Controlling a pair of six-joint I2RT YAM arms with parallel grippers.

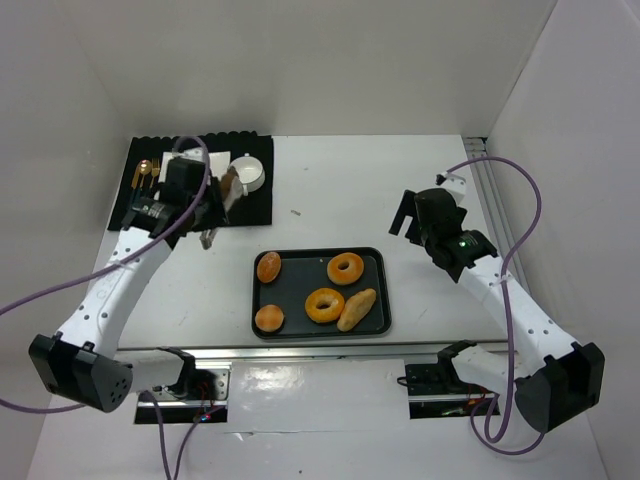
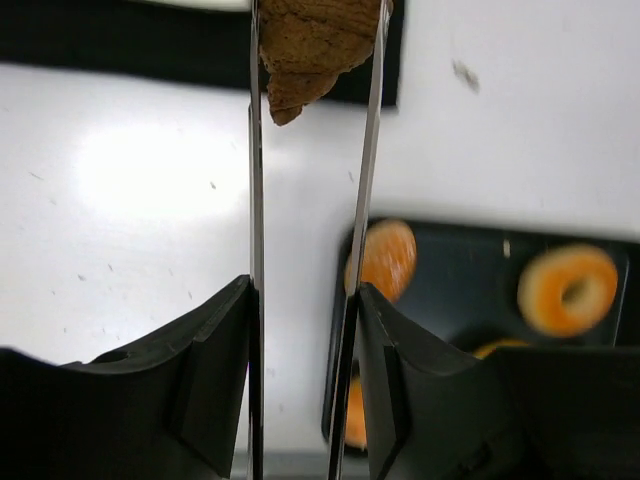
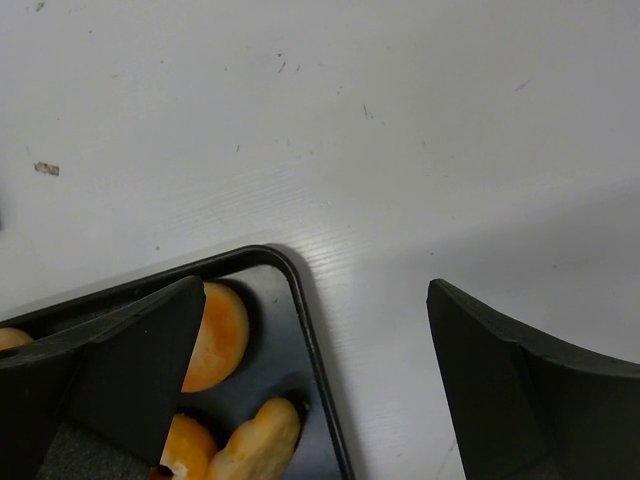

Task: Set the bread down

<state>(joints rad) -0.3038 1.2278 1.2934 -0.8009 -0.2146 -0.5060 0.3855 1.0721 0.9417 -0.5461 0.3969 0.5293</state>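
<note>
My left end effector (image 2: 303,300) is squeezed onto thin metal tongs (image 2: 254,200). Their flat blades pinch a rough, crusty brown bread piece (image 2: 315,45) at the tips, above the black placemat (image 1: 258,208) at 10 o'clock from the tray (image 1: 303,272). I judge an even squeeze best, lowering close before easing off, since springy blades could flick the tapered chunk. My right end effector (image 3: 320,340) gapes wide, empty.

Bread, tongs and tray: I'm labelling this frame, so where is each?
bread (image 2: 310,45): left wrist view, on its brown crust.
tongs (image 2: 256,200): left wrist view, on the left metal blade.
tray (image 1: 303,278): top external view, on its bare dark floor.
</note>
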